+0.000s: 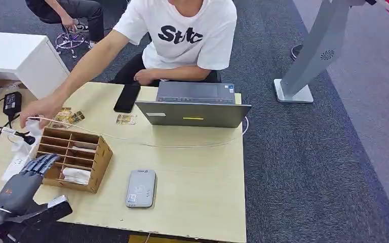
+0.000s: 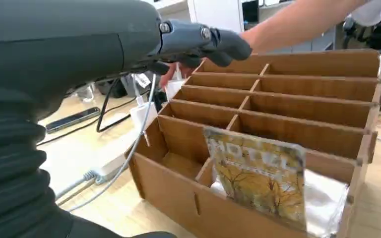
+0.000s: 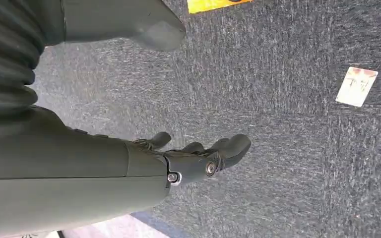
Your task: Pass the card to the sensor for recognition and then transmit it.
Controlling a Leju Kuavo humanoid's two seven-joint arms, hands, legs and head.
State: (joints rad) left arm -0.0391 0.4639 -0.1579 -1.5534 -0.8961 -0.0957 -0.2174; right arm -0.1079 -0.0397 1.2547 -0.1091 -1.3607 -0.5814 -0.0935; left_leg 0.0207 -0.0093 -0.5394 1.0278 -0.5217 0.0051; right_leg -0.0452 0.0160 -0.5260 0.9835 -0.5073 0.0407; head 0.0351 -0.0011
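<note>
A card (image 2: 258,173) with a yellow autumn print stands upright in a near compartment of the cardboard organizer (image 2: 297,106), beside some white wrapping. My left hand (image 1: 30,174) hovers at the organizer's (image 1: 101,164) left end, fingers (image 2: 203,39) stretched out over its edge, holding nothing. The grey sensor pad (image 1: 141,188) lies flat on the table to the right of the organizer. My right hand (image 3: 198,158) hangs over the carpet, fingers loosely apart and empty.
A person in a white T-shirt sits behind the table and reaches a hand (image 1: 40,110) to cables at the far left. Loose cards (image 1: 68,116), a black phone (image 1: 127,97) and a laptop (image 1: 195,104) lie beyond the organizer. A small card (image 3: 357,87) lies on the carpet.
</note>
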